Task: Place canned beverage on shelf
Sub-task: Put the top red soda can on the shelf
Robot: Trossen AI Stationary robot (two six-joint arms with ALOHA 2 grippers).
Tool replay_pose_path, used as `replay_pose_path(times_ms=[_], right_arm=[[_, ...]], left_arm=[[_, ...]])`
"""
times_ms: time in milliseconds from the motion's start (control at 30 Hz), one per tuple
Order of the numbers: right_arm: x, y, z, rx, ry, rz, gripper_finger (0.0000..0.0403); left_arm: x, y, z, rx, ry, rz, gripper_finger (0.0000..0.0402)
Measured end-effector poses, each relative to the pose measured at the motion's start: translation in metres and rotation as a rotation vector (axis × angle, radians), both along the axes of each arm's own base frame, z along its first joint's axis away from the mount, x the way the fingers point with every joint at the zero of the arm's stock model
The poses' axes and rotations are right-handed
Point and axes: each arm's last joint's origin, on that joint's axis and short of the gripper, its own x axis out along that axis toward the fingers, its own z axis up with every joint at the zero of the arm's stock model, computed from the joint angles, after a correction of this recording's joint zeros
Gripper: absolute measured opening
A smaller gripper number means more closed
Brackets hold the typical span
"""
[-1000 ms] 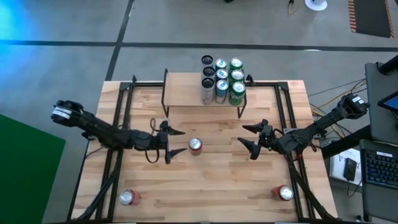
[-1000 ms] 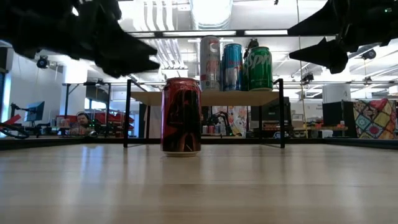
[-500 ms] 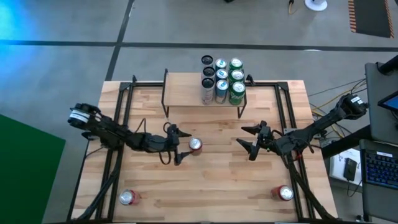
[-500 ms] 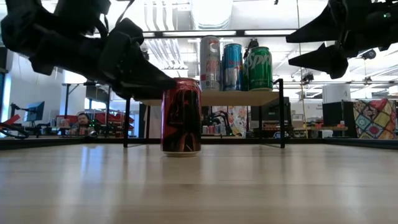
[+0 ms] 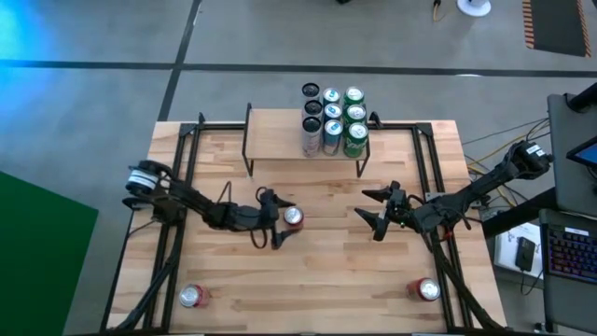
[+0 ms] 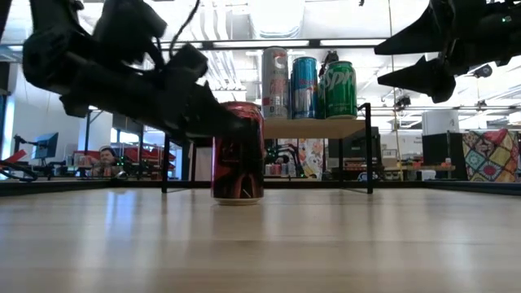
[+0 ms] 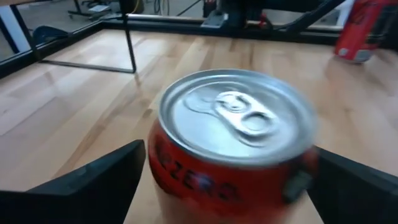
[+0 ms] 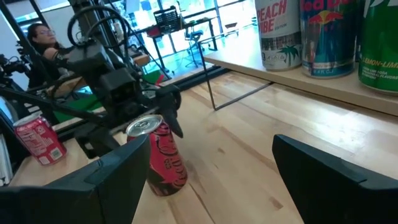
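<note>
A red can [image 5: 294, 217] stands upright on the table in the middle; it also shows in the low view [image 6: 238, 152] and the left wrist view [image 7: 233, 134]. My left gripper [image 5: 280, 222] is open, with one finger on each side of the can near its top, and shows no touch. My right gripper [image 5: 370, 213] is open and empty, raised above the table to the right of the can. The shelf [image 5: 275, 135] stands at the far middle on thin black legs and carries several upright cans [image 5: 333, 117] at its right end.
Two more red cans stand near the front edge, one at the left [image 5: 191, 296] and one at the right [image 5: 426, 289]. The shelf's left half is bare wood. A black frame [image 5: 177, 177] runs along the table's sides. A person [image 8: 37, 37] sits in the room beyond.
My left gripper has gone toward the table's right edge and down, up to the red can, and its open fingers now stand on either side of it. The can has stayed where it was.
</note>
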Motion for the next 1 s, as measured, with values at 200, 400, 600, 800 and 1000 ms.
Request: replay_pose_path(times_ms=[200,400,600,800,1000], right_arm=[[0.0,0.0,0.0,-0.001,0.002,0.002,0.0325],[0.0,0.0,0.0,0.0,0.003,0.008,0.0325],[0.0,-0.001,0.0,-0.022,0.01,-0.002,0.0325],[0.002,-0.007,0.001,-0.046,0.013,-0.04,0.0325],[0.003,-0.008,0.001,-0.043,0.012,-0.042,0.0325]], left_arm=[[0.007,0.001,-0.004,0.01,0.006,0.008,0.0324],[0.001,0.005,0.005,0.011,0.008,0.013,0.0287],[-0.009,0.029,0.061,0.068,-0.026,0.077,0.029],[-0.029,0.068,0.126,0.134,0.037,0.202,0.03],[-0.039,0.093,0.179,0.159,-0.003,0.214,0.0295]])
